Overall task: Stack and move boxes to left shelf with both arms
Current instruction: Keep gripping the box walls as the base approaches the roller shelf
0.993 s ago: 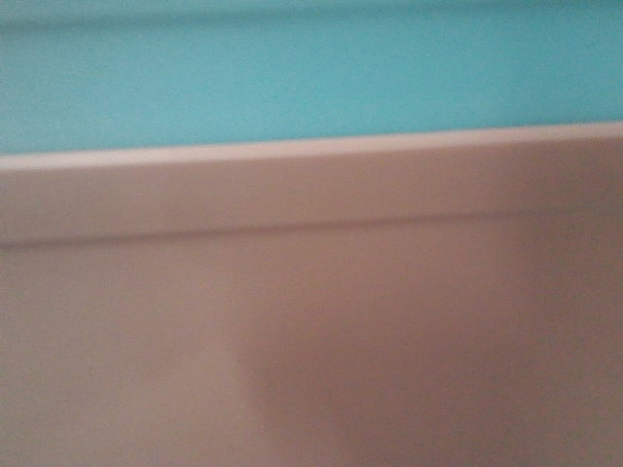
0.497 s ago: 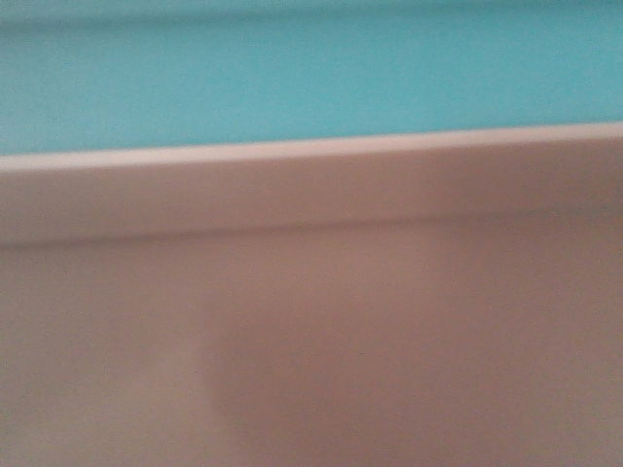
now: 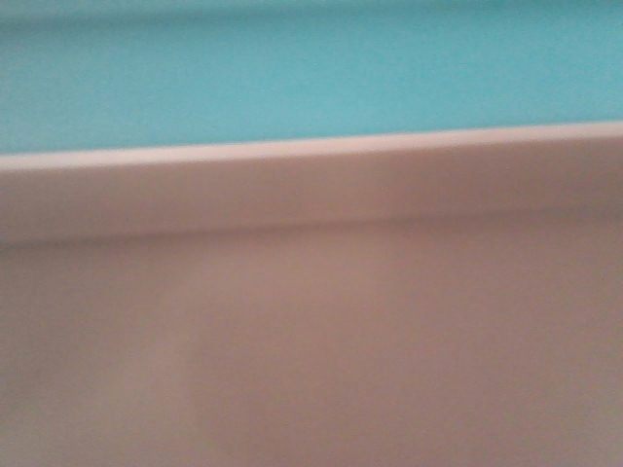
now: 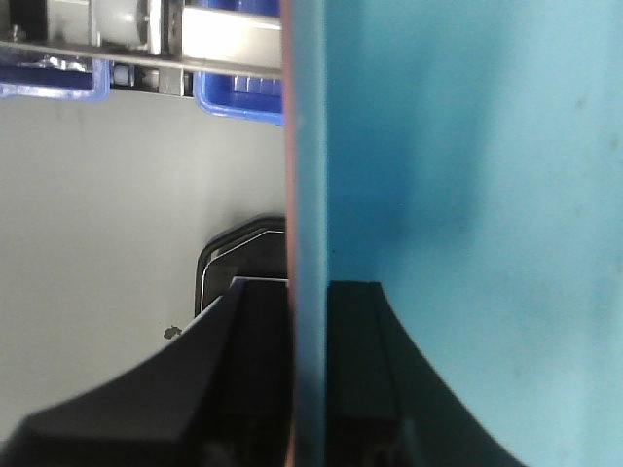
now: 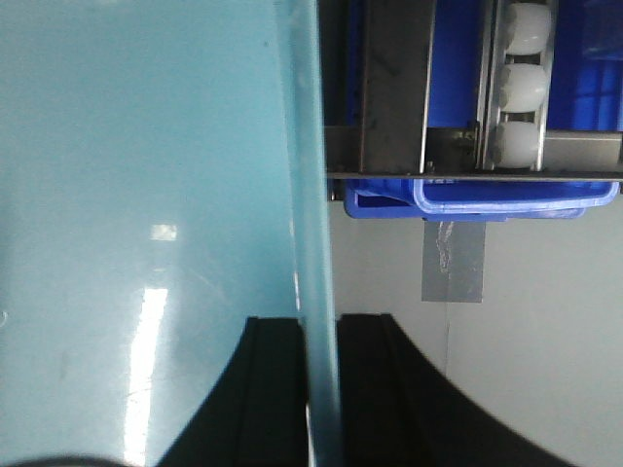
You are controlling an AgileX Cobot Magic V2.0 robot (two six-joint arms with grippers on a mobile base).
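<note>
No text, label, brand mark, number or sign can be read on anything in these three views.

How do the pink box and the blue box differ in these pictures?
The pink box is salmon; the blue box is sky blue. In the front view the blue box shows above the pink box's rim. In the left wrist view the blue box fills much of the picture, but the pink box is only a thin edge along its wall. Both look smooth and plain.
</note>
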